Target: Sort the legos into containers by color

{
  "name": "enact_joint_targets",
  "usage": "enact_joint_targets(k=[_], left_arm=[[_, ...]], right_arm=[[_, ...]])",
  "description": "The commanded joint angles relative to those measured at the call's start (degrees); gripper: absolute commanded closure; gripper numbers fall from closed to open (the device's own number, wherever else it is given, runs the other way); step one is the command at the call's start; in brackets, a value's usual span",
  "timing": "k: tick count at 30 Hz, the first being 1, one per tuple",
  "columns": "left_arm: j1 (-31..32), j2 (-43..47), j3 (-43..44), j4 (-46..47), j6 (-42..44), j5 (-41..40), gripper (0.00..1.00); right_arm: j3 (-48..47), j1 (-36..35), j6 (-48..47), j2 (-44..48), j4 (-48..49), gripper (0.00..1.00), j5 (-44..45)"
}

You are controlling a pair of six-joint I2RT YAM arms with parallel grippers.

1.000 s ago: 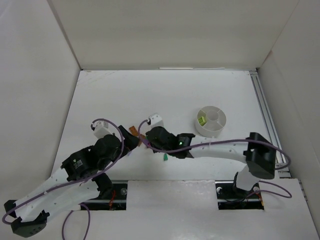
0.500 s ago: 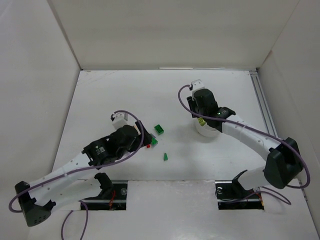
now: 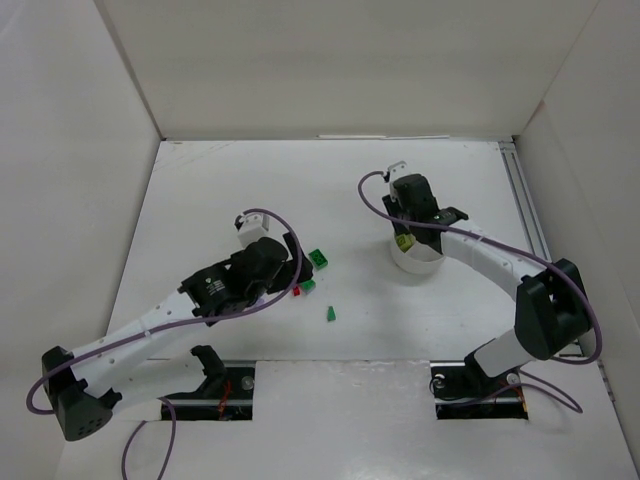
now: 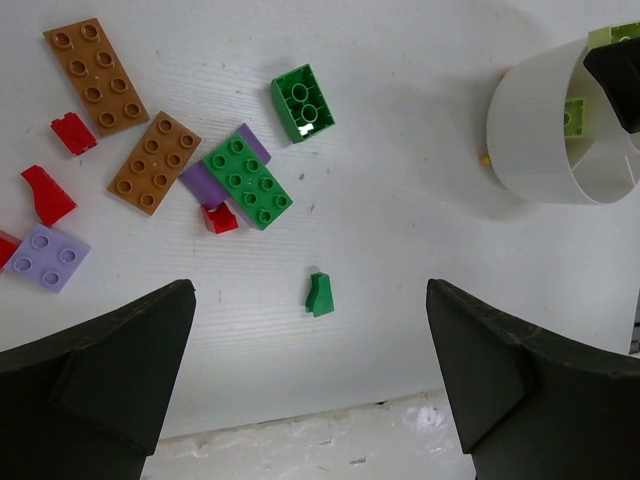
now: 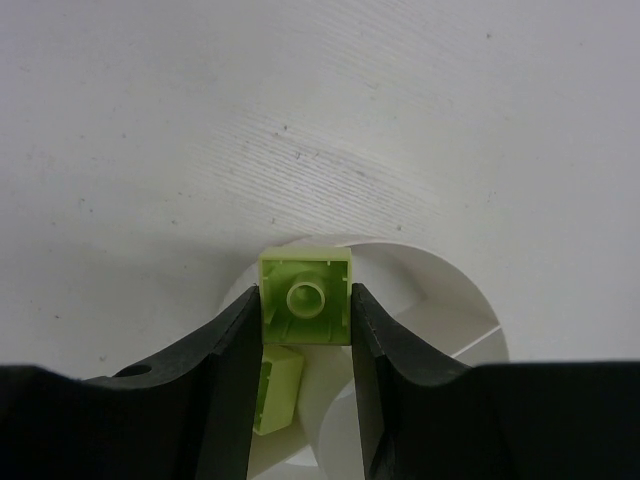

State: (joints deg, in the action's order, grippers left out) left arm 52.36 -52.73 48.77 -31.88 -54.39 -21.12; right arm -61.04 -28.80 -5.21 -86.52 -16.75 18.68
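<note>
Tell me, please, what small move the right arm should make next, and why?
Probably open the right gripper to release the lime brick. The brick is pinched between its fingers just above the white dish, almost directly over a second lime brick lying inside, so it would likely drop in with its own color.

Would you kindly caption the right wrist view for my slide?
Right fingers hold a lime-yellow plastic brick over the round white dish.

We see bright, even light on the white worktop [image 3: 220, 200], soft shadows, a glint on one green lego [image 4: 300, 103].
</note>
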Motion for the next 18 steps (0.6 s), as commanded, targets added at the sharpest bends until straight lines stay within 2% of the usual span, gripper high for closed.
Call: enact_joint_targets(k=[1,12,18], left_arm=[[-0.9,0.1,2.5,1.3,1.7,-0.4,0.00],[-1.5,0.1,2.5,1.3,1.7,0.1,0.00],[-1.5,0.1,3.0,1.3,1.7,0.1,0.00]], right_arm=[[-1.1,-0.1,-0.8,1.3,-0.1,0.75,-0.5],[2.2,-0.1,1.3,3.5,-0.6,0.69,-1.2],[4.2,-0.1,1.9,6.1,-0.6,0.58,-2.5]])
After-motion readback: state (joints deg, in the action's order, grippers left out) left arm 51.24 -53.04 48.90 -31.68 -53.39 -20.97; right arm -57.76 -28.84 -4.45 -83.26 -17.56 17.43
